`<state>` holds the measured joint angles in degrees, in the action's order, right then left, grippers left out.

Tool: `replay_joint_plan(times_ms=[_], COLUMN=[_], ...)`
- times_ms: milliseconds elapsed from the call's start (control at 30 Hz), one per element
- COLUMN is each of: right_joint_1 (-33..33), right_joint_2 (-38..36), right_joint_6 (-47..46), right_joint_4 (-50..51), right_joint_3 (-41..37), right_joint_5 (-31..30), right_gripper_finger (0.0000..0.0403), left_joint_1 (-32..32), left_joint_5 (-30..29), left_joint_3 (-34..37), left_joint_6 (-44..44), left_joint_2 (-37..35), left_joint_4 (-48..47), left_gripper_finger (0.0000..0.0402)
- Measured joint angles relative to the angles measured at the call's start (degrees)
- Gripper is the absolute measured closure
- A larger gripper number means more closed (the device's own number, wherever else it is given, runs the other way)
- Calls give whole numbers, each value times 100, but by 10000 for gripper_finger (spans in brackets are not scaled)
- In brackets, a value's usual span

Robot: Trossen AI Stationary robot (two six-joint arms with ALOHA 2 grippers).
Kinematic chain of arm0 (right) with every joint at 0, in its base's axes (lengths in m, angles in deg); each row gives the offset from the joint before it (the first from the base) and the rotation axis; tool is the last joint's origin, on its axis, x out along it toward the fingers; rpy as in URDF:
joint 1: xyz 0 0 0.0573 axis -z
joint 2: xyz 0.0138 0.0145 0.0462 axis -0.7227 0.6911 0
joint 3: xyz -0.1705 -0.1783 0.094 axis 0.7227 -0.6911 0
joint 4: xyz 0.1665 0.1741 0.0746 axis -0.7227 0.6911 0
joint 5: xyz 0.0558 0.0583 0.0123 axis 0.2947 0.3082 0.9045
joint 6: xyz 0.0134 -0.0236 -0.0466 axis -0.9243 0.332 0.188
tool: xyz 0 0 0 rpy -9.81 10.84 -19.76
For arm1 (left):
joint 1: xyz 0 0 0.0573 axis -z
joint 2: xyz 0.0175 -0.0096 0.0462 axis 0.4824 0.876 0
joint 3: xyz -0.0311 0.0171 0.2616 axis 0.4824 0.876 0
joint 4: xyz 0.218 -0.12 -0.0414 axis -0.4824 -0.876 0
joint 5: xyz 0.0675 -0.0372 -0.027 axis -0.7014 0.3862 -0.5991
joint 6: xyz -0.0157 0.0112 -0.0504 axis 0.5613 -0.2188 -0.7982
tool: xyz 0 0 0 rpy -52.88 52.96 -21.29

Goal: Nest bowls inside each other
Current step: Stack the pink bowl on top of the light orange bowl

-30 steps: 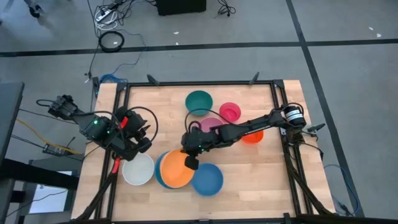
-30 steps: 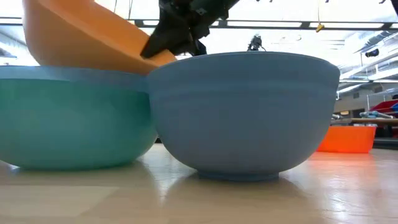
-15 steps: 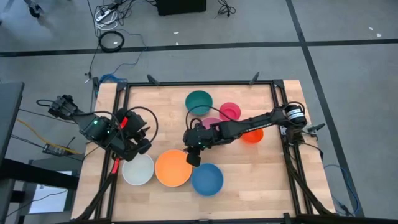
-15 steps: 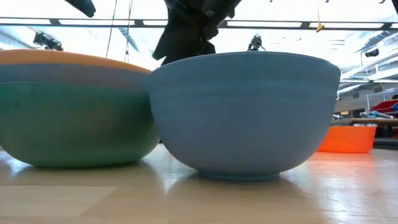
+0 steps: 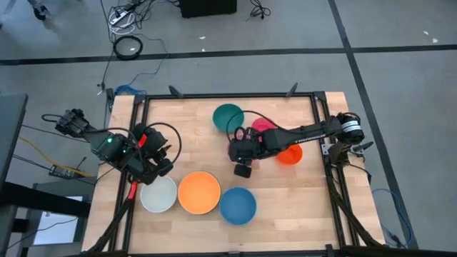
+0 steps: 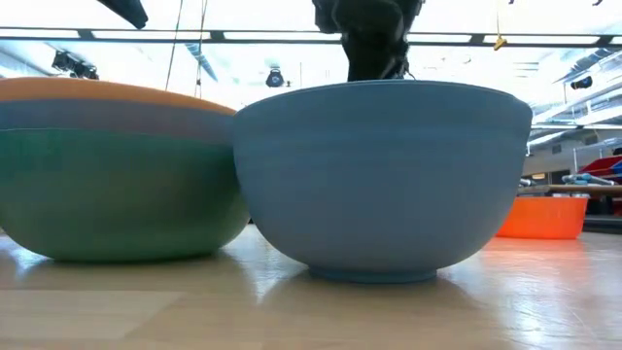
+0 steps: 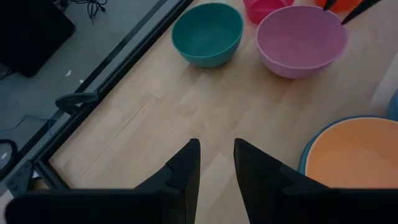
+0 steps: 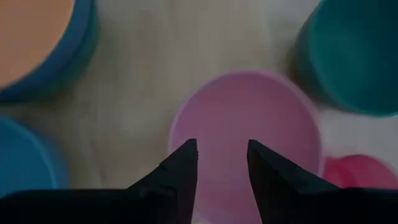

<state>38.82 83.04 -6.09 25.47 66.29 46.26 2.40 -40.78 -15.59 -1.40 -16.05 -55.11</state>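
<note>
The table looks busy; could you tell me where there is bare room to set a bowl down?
Bare wood lies between the teal bowl and the left gripper, and right of the blue bowl. The cluster around the pink bowl is crowded.

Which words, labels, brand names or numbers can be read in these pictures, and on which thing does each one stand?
None can be read. The orange bowl, the blue bowl, the white bowl, the pink bowl and the teal bowl are plain, with no print. No marking shows on the table.
</note>
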Motion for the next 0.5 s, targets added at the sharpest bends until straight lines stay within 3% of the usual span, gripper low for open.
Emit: replay_joint_plan(times_ms=[233,500], right_joint_1=[184,301], right_joint_2=[0,2], right_joint_6=[-223,-326], right_joint_4=[-241,-659], right_joint_3=[-289,-754], right_joint_5=[952,1326], right_gripper_finger=[274,253], left_joint_1=[1,2], left_joint_5=[-4,-28], left_joint_3=[0,0], left_joint_6=[1,20], left_joint_2=[0,0], left_joint_4=[-1,-3], left_gripper_finger=[296,296])
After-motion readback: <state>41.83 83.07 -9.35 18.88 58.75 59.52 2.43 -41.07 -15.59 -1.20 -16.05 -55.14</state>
